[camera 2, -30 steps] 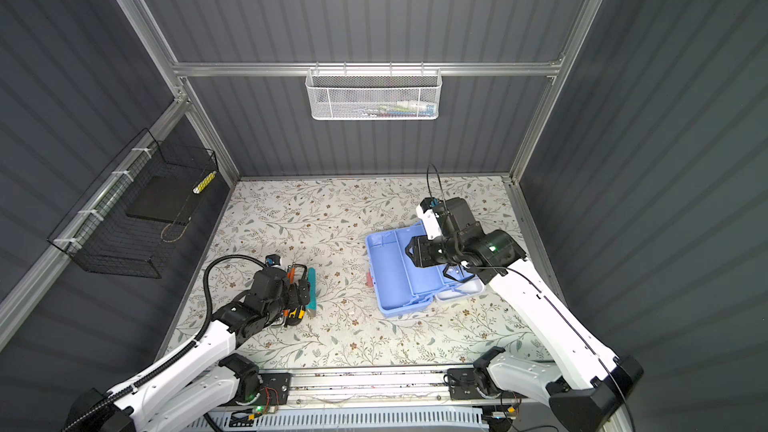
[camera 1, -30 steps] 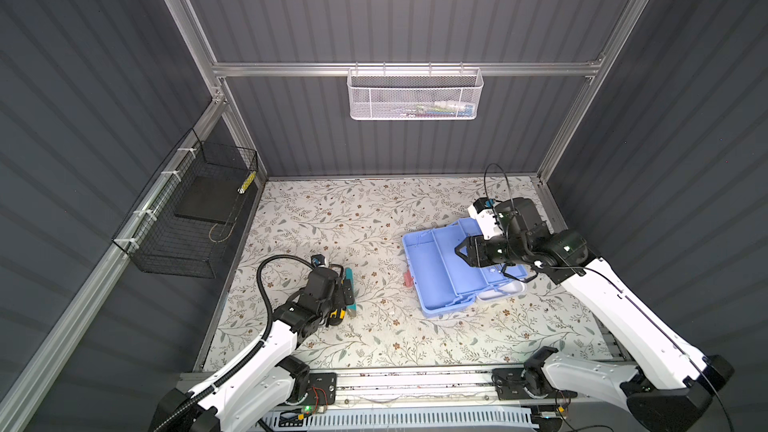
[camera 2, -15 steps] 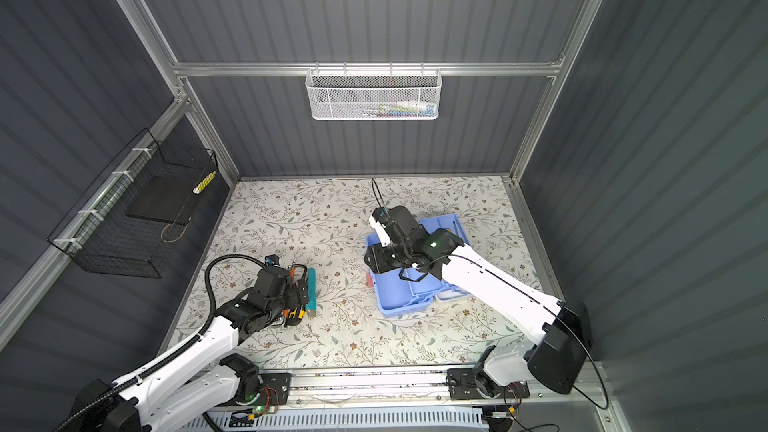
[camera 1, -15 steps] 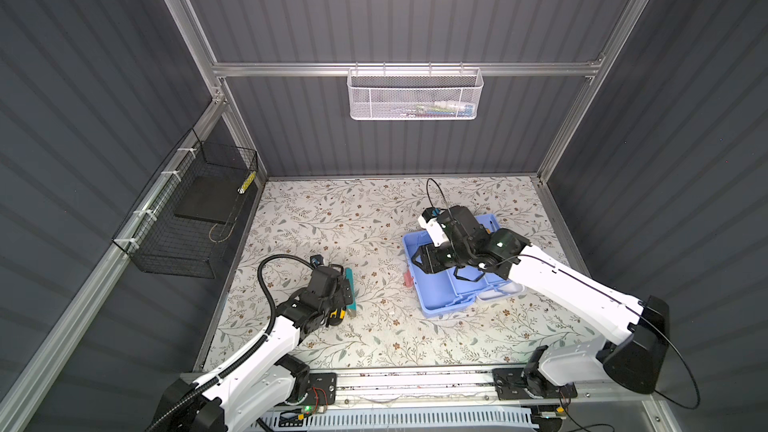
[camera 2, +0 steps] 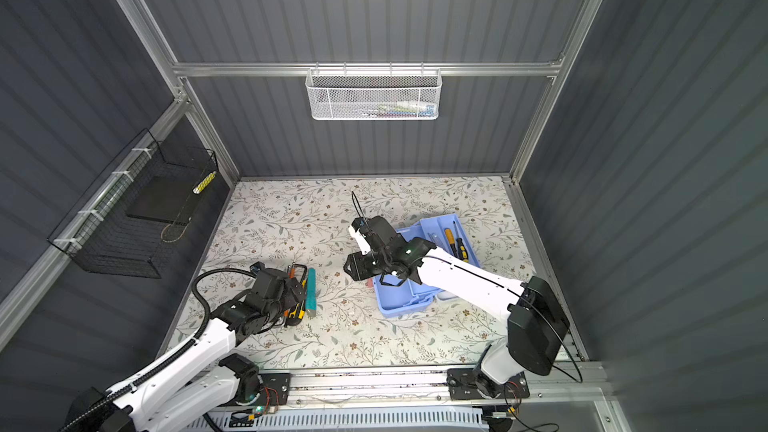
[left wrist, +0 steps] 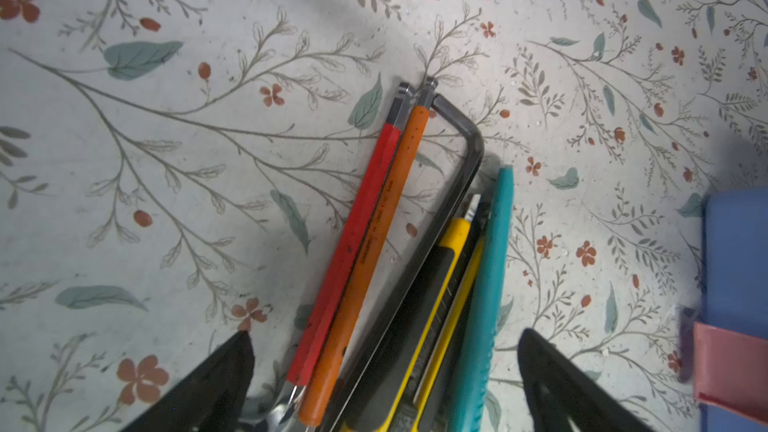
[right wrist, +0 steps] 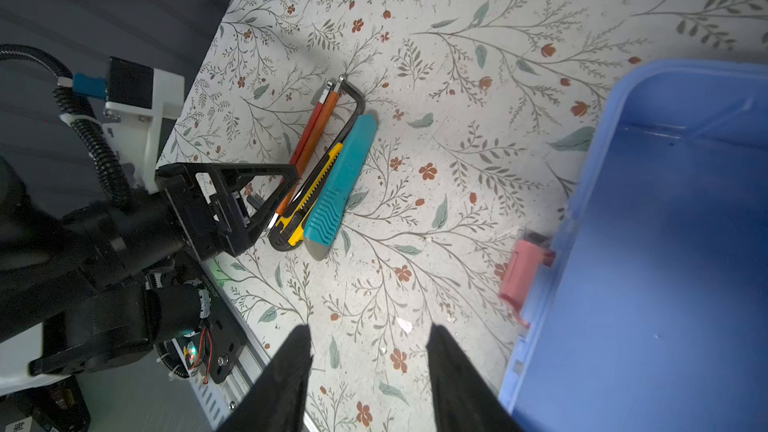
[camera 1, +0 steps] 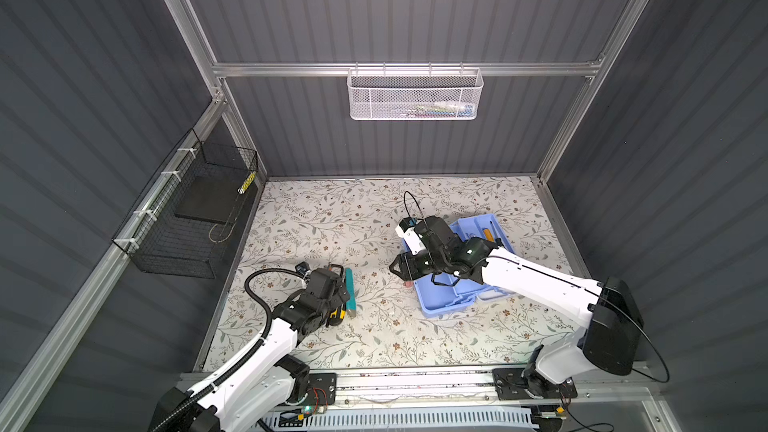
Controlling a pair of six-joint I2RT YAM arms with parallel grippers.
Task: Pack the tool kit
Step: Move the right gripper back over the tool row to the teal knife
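The blue box (camera 1: pixel 444 301), judged light and rigid, lies open. Beside it the right gripper (right wrist: pixel 370 328) is held part-open, empty; farther off, the left gripper (left wrist: pixel 386 336) is spread wide over slim, stiff tools (left wrist: pixel 376 243), best pinched mid-shaft.

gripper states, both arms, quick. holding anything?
Left gripper: open wide over the loose tools, gripping nothing.
Right gripper: open, empty, beside the blue box.
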